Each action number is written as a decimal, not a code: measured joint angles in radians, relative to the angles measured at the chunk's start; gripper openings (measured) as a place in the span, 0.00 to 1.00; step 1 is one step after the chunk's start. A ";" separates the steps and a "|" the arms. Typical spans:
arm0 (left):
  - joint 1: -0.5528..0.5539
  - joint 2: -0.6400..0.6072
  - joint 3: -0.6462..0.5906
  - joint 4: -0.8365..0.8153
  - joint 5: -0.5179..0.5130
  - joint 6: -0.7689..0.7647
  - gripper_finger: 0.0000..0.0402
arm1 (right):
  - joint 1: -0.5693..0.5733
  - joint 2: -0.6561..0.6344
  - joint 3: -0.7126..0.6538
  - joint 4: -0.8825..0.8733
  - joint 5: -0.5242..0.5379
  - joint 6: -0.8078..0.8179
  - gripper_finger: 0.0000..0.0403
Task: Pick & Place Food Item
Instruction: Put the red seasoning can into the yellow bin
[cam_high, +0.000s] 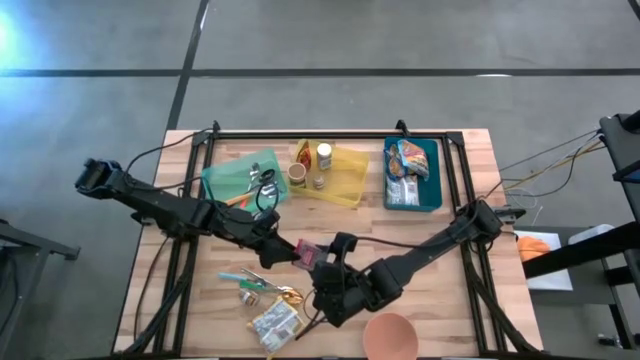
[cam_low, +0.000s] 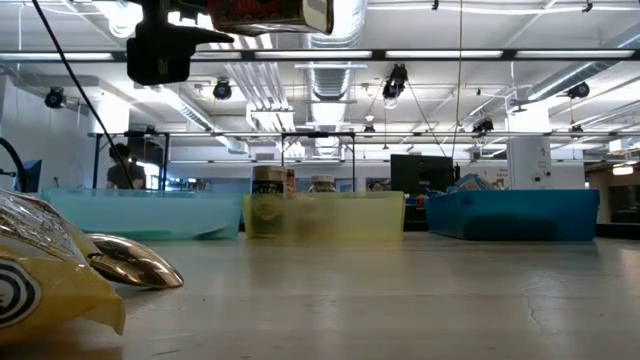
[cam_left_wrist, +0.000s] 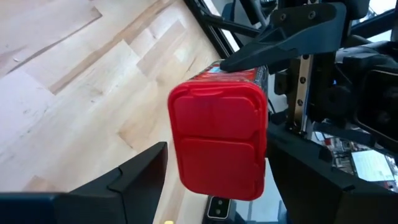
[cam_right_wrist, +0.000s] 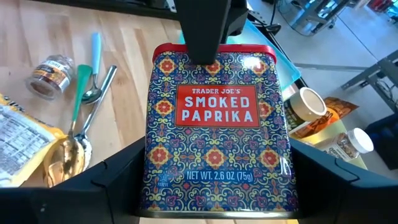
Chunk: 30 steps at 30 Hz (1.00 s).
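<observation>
The food item is a patterned tin of smoked paprika (cam_right_wrist: 217, 124) with a red lid (cam_left_wrist: 217, 143). It hangs above the middle of the table (cam_high: 305, 252), and its lower part shows at the top of the low view (cam_low: 265, 12). My left gripper (cam_high: 297, 250) comes in from the table's left and is still open around the lid end. My right gripper (cam_high: 325, 264) comes in from the right and is shut on the base end. The two grippers face each other along the tin. My left gripper has the tin's lid end (cam_left_wrist: 261, 155) between its two open fingers, which stand at two opposite faces. One fingertip (cam_right_wrist: 200, 37) is over the printed front face at the red band. The fingers slant down from the table's left. The tin is lifted clear. My right gripper pinches the tin's two narrow sides near its base (cam_right_wrist: 152, 186) between its two fingers. The fingers lie along the tin, slanting down from the table's near right. The tin is clear of the table, its printed face toward the wrist camera.
Along the far edge stand a green bin (cam_high: 222, 185) with cutlery, a yellow bin (cam_high: 350, 185) with jars and a blue bin (cam_high: 435, 190) with packets. Near the front lie spoons (cam_right_wrist: 93, 87), a spice jar (cam_right_wrist: 50, 73), packets (cam_high: 272, 322) and a pink bowl (cam_high: 390, 335).
</observation>
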 joint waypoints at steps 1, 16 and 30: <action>0.000 0.000 0.000 -0.003 0.001 0.000 0.70 | 0.001 0.000 0.000 0.000 0.000 0.000 0.73; 0.013 0.000 -0.002 0.022 0.003 0.042 0.70 | 0.013 -0.002 0.018 0.030 0.008 -0.037 0.73; 0.008 0.000 -0.005 0.101 0.070 0.066 0.70 | 0.007 -0.003 0.031 0.165 0.042 -0.190 0.73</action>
